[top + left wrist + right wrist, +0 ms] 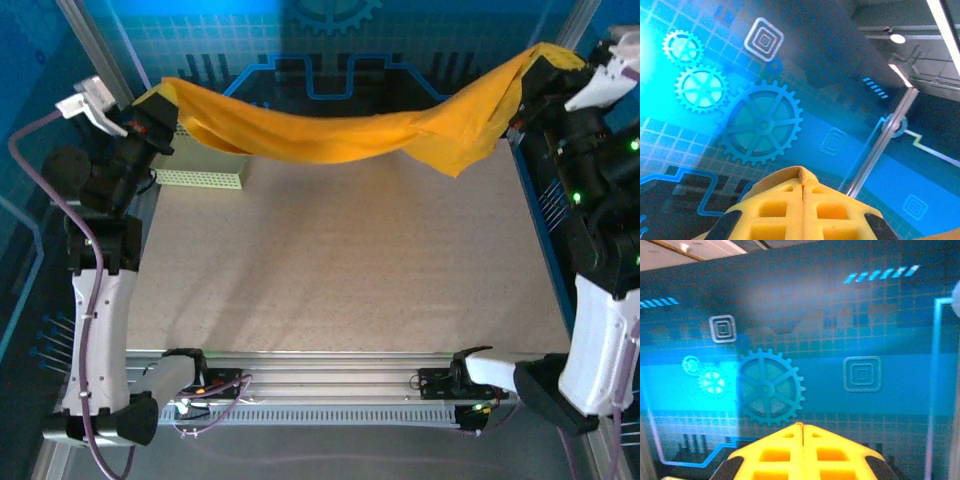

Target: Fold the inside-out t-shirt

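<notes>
The mustard-yellow t-shirt (330, 135) hangs in the air over the back of the table, stretched in a sagging band between both arms. Its plain side faces the top camera. My left gripper (160, 100) is shut on the shirt's left end at the back left. My right gripper (545, 65) is shut on the right end, held higher at the back right, and a loose flap droops below it. In the left wrist view the yellow fingers (780, 205) press together on a fold of cloth (774, 177) at their tips. In the right wrist view the right gripper (801, 429) pinches a thin sliver of cloth.
A pale mesh basket (200, 172) sits at the back left of the speckled table (340, 270), partly behind the hanging shirt. Frame posts stand at both back corners, with a blue patterned wall behind. The arm bases sit on the rail (330, 385) along the near edge.
</notes>
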Robot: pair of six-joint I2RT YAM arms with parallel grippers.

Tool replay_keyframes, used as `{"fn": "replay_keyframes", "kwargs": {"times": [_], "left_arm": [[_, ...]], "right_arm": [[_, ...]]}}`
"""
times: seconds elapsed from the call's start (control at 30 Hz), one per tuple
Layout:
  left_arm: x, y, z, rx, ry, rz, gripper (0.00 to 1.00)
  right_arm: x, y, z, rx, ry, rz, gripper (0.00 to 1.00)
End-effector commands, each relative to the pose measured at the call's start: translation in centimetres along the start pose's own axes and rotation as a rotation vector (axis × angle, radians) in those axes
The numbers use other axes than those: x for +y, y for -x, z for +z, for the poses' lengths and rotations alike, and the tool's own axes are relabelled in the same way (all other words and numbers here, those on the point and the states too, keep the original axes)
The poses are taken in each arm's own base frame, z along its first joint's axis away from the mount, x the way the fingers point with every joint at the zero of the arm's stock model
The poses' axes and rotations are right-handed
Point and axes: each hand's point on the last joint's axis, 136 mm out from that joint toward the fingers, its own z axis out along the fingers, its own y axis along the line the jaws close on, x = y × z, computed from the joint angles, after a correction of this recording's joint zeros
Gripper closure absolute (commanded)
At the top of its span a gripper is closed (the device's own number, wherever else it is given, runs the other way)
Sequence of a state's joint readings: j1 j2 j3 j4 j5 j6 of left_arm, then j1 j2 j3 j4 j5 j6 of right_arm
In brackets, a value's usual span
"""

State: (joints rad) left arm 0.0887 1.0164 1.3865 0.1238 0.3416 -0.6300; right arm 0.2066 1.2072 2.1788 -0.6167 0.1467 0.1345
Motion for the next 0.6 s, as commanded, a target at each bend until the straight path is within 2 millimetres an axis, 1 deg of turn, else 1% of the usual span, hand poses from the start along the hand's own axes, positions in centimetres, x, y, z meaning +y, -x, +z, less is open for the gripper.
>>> {"fn": "replay_keyframes", "kwargs": {"times": [0.0,0.1,0.17,0.23,0.33,0.43,0.5,0.53,0.57], "left_arm": [[-3.6,1.2,-2.1,-0.059,-0.13,0.032,1.0],[-4.8,1.8,-3.7,-0.093,-0.145,0.045,1.0],[-5.1,2.3,-4.2,-0.118,-0.141,0.047,1.0],[-4.8,2.5,-3.9,-0.121,-0.127,0.038,1.0],[-2.8,1.9,-2.1,-0.091,-0.074,0.007,1.0],[0.3,0.1,0.5,-0.024,-0.006,-0.028,1.0],[2.7,-1.8,2.5,0.044,0.049,-0.042,1.0],[3.6,-2.8,3.4,0.081,0.068,-0.047,1.0],[5.1,-4.3,4.5,0.123,0.101,-0.056,1.0]], "right_arm": [[2.0,4.0,-3.6,-0.163,0.115,0.032,1.0],[1.9,5.8,-6.4,-0.221,0.12,0.034,1.0],[1.8,6.5,-7.1,-0.245,0.119,0.032,1.0],[1.5,6.8,-6.6,-0.249,0.095,0.02,1.0],[0.8,6.2,-4.1,-0.207,0.041,-0.013,1.0],[0.0,4.7,-0.7,-0.157,-0.019,-0.055,1.0],[-0.7,3.3,2.0,-0.116,-0.068,-0.092,1.0],[-1.0,2.7,3.1,-0.097,-0.086,-0.105,1.0],[-1.4,1.6,4.5,-0.067,-0.102,-0.121,1.0]]}}
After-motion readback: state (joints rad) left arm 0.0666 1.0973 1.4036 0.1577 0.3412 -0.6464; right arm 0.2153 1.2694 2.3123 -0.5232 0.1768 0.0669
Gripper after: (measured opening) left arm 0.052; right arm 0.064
